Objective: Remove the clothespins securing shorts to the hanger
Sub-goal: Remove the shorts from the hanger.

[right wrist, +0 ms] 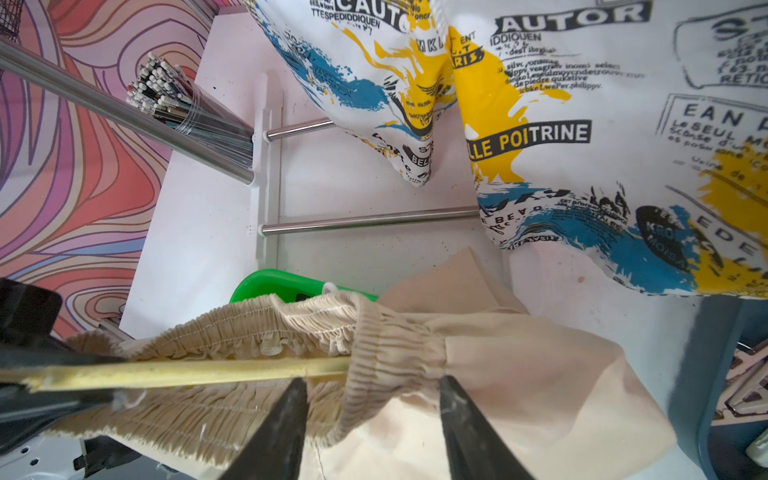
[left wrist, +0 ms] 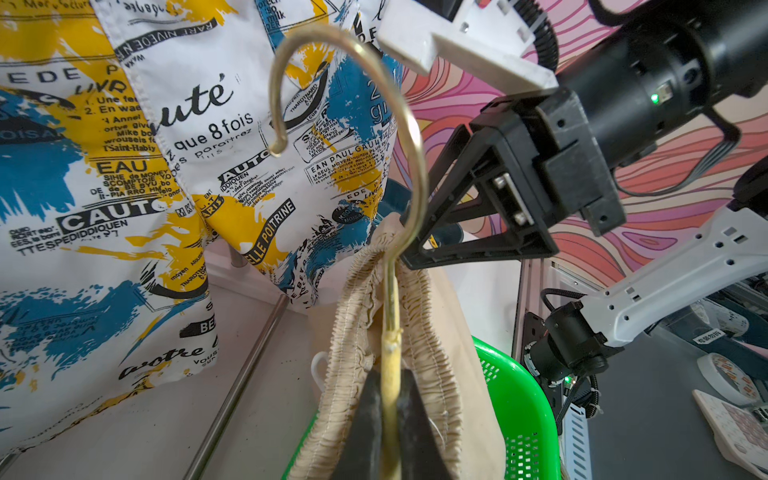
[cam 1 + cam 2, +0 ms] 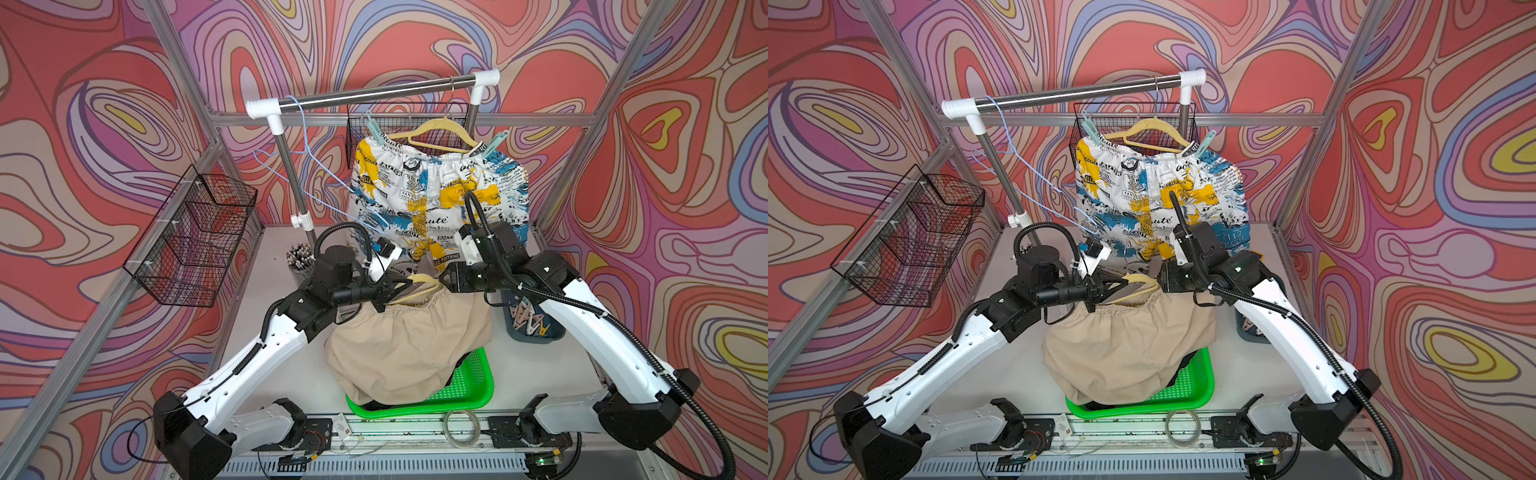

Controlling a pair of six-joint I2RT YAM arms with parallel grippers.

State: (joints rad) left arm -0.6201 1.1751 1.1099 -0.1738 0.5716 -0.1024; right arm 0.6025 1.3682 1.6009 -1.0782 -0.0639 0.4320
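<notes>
Left gripper (image 2: 390,374) clamps the hanger (image 2: 391,299) neck. Right gripper (image 1: 374,399), at three o'clock, stands half open astride the beige shorts (image 1: 519,374) waistband.

Shorts (image 3: 436,195): 3. Printed ones, beige pair (image 3: 407,345), black pair (image 3: 1185,365) barely showing.
Cream hangers (image 3: 434,126): 2, incl. second cream hanger (image 3: 424,280).
Mint-green clothespins (image 3: 371,124): 2 in both top views.
Pink clothespins (image 3: 528,320): a heap, uncountable, in 1 blue-grey bin (image 3: 536,338).
Black wire baskets (image 3: 195,241): 2.
Green basket (image 3: 473,382): 1.
Pale blue wire hangers (image 3: 307,166): count unclear.
Pencil cup (image 3: 299,259): 1.
</notes>
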